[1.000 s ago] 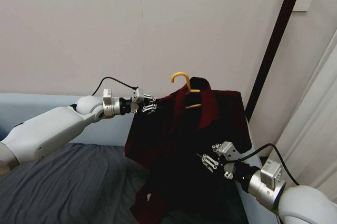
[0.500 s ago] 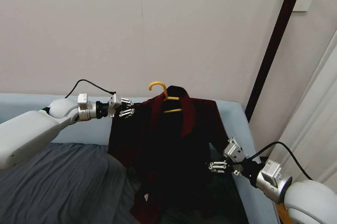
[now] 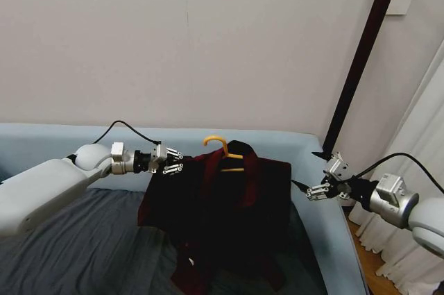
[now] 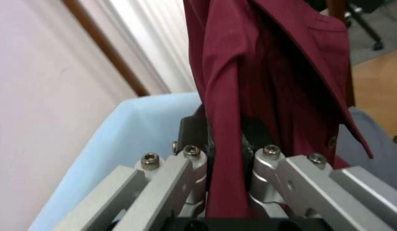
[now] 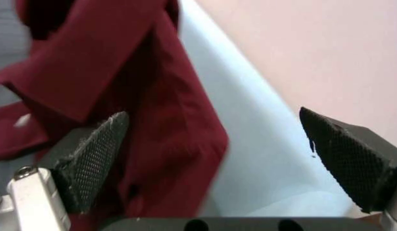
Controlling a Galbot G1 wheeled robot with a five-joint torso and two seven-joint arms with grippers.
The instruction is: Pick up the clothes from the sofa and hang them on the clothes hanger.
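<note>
Two claws, one shirt, one hanger. The left claw [image 3: 172, 163] is clamped tight on the shoulder of the dark red shirt [image 3: 229, 212], with the cloth pinched between its fingers [image 4: 185, 169]; the right claw [image 3: 309, 191] is spread wide, holding nothing, near the shirt's far edge. The shirt hangs on the yellow hanger [image 3: 225, 146], above the pale blue sofa [image 3: 41, 142]; its lower part reaches the grey seat [image 3: 83, 239].

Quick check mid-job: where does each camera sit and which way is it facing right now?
Head: on the head, facing forward and down at the sofa; both arms show, left gripper pinching the shirt on its hanger, right gripper beside it.
Left wrist: looks along its fingers, shut on shirt cloth.
Right wrist: looks past its open fingers at shirt and sofa.
All three share the shirt.
</note>
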